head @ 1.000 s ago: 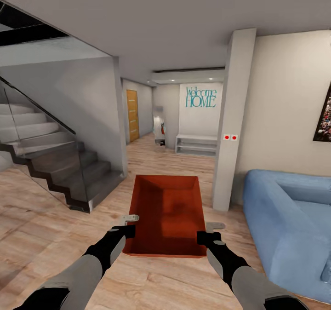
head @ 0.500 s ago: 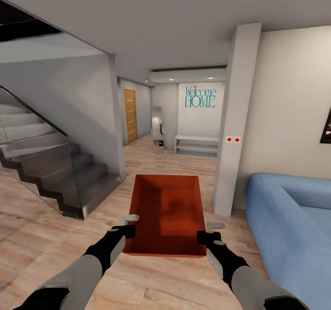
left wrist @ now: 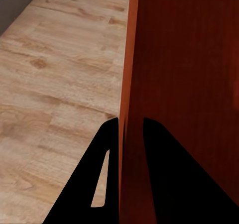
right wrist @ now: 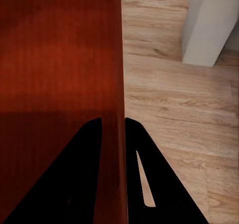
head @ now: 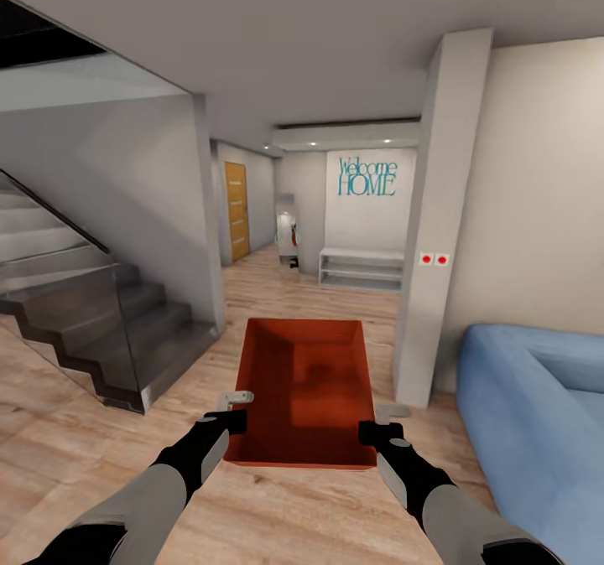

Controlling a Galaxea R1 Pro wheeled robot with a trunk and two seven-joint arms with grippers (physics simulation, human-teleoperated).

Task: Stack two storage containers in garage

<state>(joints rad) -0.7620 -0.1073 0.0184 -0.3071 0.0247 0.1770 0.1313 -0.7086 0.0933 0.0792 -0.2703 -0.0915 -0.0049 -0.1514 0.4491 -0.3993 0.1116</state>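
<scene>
Red-orange storage container [head: 304, 393] carried level above the wood floor [head: 75, 431], w/ left tool [head: 232, 410] & right tool [head: 379, 422] each clamped over a side wall; stairs [head: 92, 313] left, blue sofa [head: 537, 414] right, hallway ahead.

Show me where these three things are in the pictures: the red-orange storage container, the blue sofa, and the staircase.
storage container [head: 306, 389]: head view, on its inner bottom.
blue sofa [head: 537, 431]: head view, on the near armrest.
staircase [head: 126, 330]: head view, on the lower dark steps.
</scene>
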